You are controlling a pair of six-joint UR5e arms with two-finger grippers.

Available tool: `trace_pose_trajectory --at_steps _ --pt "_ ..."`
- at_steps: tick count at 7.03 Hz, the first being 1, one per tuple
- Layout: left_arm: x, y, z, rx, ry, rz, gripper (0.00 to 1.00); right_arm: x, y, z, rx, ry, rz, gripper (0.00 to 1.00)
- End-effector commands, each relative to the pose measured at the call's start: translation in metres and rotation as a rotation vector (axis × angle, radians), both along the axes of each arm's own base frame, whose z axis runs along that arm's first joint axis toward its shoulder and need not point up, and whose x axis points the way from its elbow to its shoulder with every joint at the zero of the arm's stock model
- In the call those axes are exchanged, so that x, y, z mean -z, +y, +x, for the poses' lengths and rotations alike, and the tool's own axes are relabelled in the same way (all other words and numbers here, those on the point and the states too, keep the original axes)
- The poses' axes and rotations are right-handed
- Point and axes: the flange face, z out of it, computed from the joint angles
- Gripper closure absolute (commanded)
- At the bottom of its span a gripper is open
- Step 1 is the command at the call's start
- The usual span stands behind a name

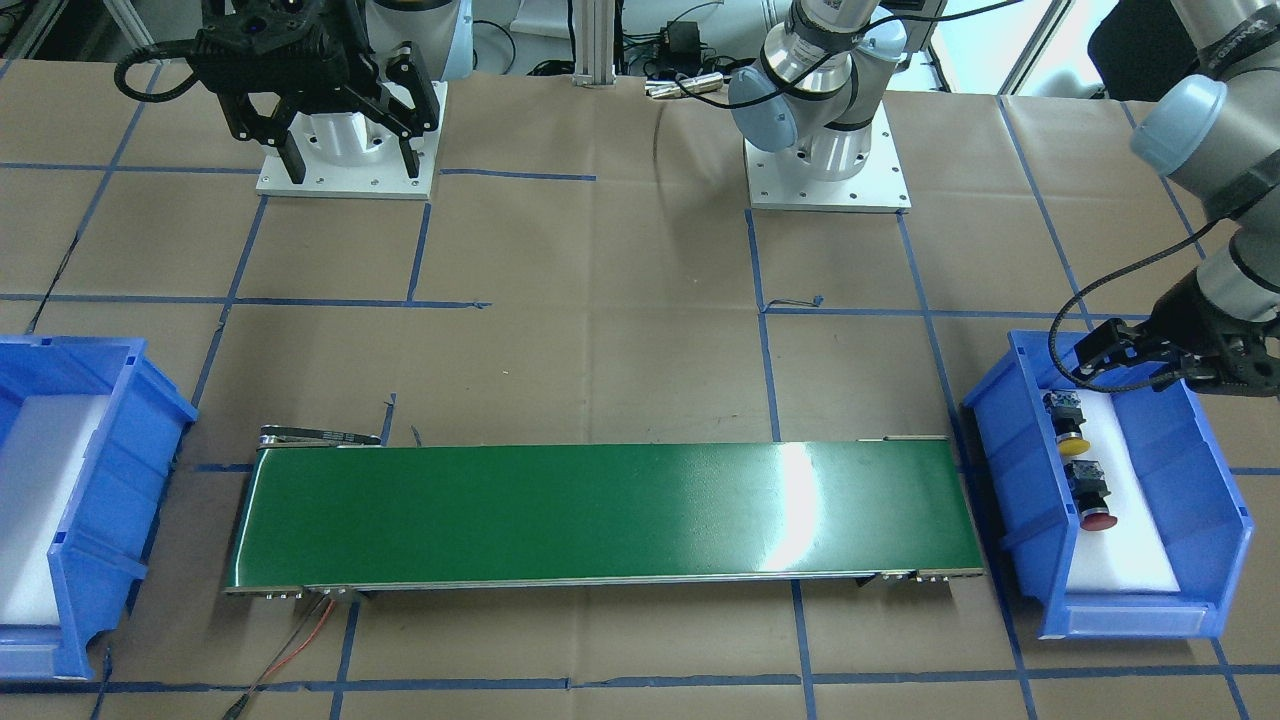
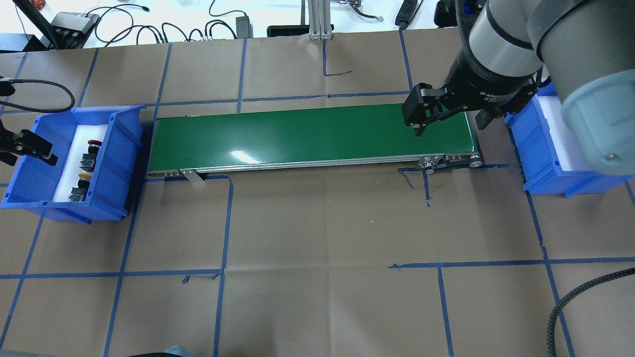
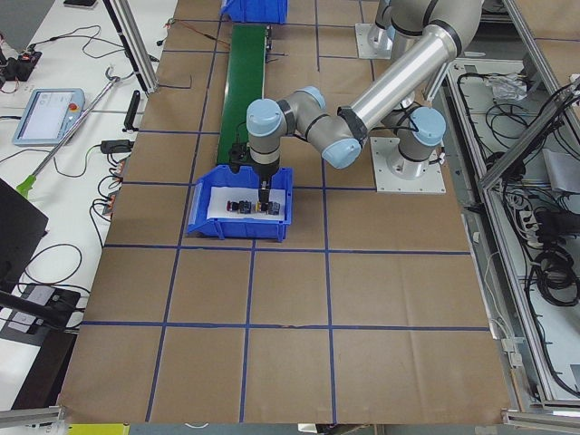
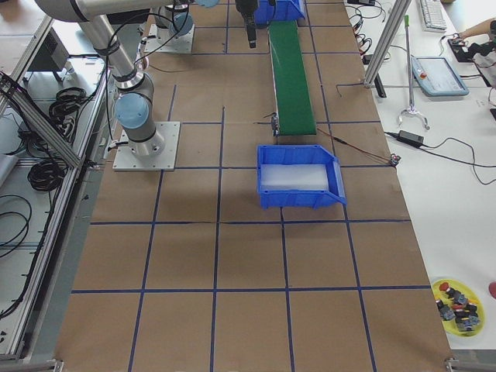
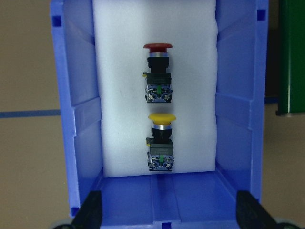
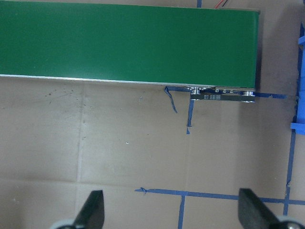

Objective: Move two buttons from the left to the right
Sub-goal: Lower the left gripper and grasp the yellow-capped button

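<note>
The yellow button [image 5: 161, 142] and the red button [image 5: 158, 71] lay on their sides, in line and just apart, on a white foam pad [image 5: 119, 95] inside a blue bin [image 5: 81, 119] at the bench's [image 2: 317, 223] left edge. Both caps pointed the same way, and the yellow cap faced the red one's rear block. The left pincer [image 5: 170, 210] hung over that bin, released, its fingers wide apart. The overhead view cut most of it off. A green conveyor belt [image 2: 312, 134] ran between this bin and a second blue bin [image 1: 110, 450] at the right edge, which held a white pad. The right pincer [image 1: 352, 165] hung released near the belt's right end. White lettering [image 2: 496, 94] on its wrist was too small to read.
</note>
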Motion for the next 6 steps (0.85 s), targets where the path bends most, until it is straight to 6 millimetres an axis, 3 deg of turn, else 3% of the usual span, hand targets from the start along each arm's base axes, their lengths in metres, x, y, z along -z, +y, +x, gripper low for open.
trace_pose_trajectory --at_steps 1,6 --pt "0.042 0.001 -0.005 0.016 0.023 -0.029 0.01 -0.002 0.001 -0.002 0.003 0.006 -0.005 0.00" --pt "0.080 -0.006 0.003 0.020 0.011 -0.027 0.01 -0.010 0.000 0.000 0.006 -0.007 -0.021 0.00"
